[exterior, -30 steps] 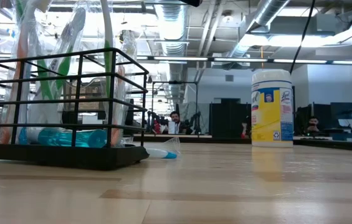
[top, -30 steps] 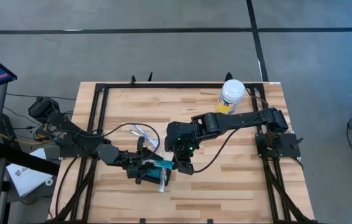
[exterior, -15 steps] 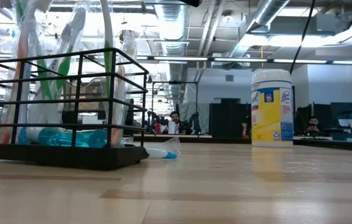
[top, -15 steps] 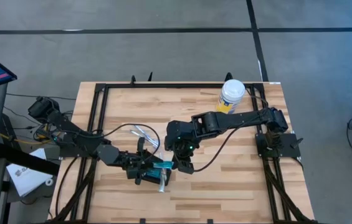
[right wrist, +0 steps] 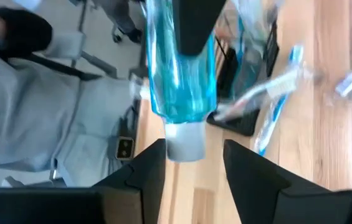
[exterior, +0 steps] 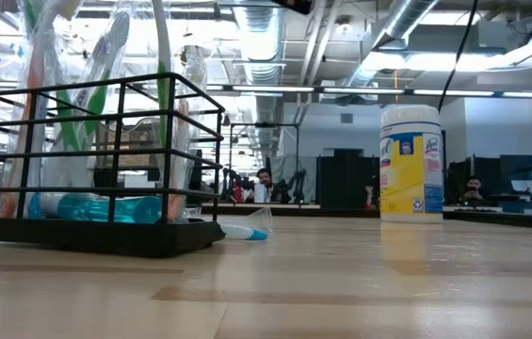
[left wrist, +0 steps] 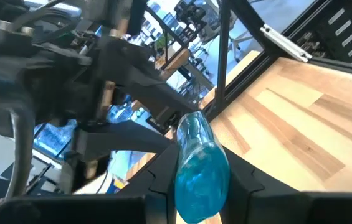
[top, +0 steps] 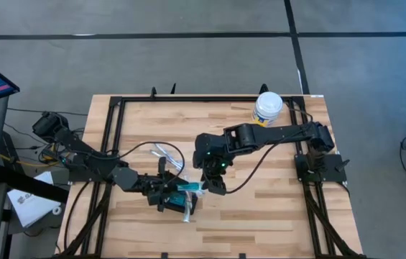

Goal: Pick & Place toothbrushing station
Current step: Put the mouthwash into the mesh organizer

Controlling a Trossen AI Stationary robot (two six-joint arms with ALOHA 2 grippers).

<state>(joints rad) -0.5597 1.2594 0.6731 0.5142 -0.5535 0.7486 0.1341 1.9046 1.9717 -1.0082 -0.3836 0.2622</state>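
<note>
The toothbrushing station (exterior: 105, 235) is a black wire rack standing on the table near its front left (top: 176, 208). Wrapped toothbrushes (exterior: 105, 56) stand in it and a blue bottle (exterior: 105, 208) lies on its floor. Above it, a clear blue bottle (top: 188, 188) with a white cap (right wrist: 185, 142) hangs level in the air, with my left gripper (top: 176, 191) shut on it. My right gripper (top: 213, 185) is open; its fingers stand on either side of the cap, apart from it. My left gripper pinches the blue bottle's body (left wrist: 200, 168) between its two fingers (left wrist: 244, 183), which come level from the table's left and lie along the bottle. The bottle is lifted clear and level, with its capped end pointing toward my right gripper.
A white-lidded canister with a yellow label (top: 267, 109) stands at the far right corner. A wrapped toothbrush (top: 163, 153) lies on the table beyond the rack. Black frame rails (top: 113, 137) run along the table's sides. A person in a grey hoodie (right wrist: 45, 112) sits beyond the table edge.
My right gripper has drawn back a little from the bottle's capped end, toward the table's far right. The bottle stays level in my left gripper, and the rack has not moved.
</note>
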